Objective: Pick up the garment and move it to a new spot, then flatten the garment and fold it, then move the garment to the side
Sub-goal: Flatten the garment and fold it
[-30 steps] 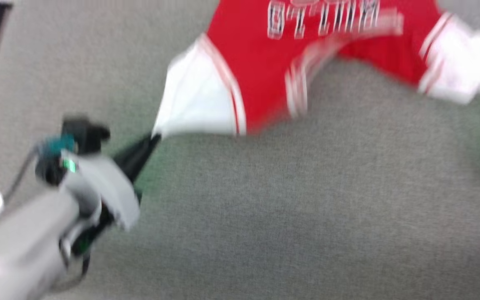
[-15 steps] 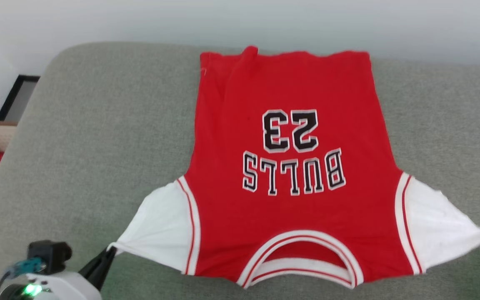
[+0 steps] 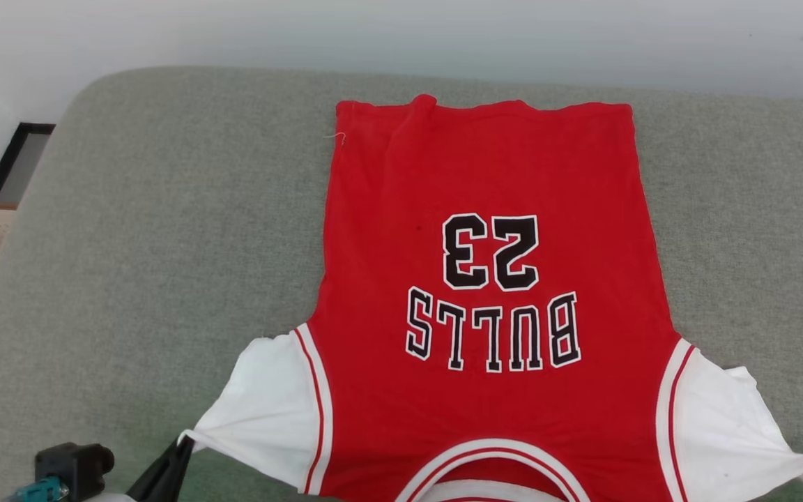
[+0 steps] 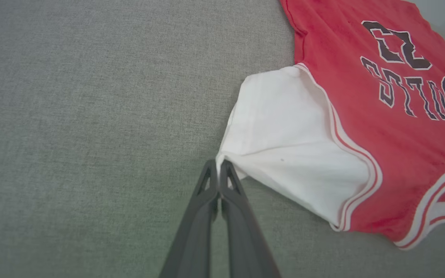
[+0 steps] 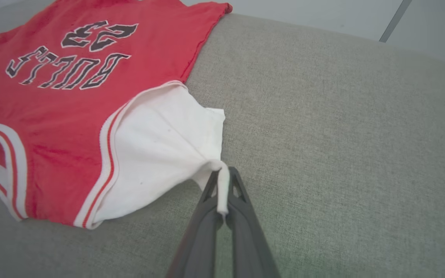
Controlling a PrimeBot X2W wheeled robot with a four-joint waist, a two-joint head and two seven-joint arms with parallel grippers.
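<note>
Pinching the very tip of one white sleeve, my left claw (image 4: 218,165) is closed tight on it, and my right claw (image 5: 222,181) is closed in the same way on the tip of the other sleeve, with a little cloth coming out between its fingers (image 5: 240,210). Between them the garment (image 3: 492,174) lies spread on the grey cushion (image 3: 164,209), print side up, collar toward me and hem at the far edge near the white wall (image 3: 401,35).
</note>
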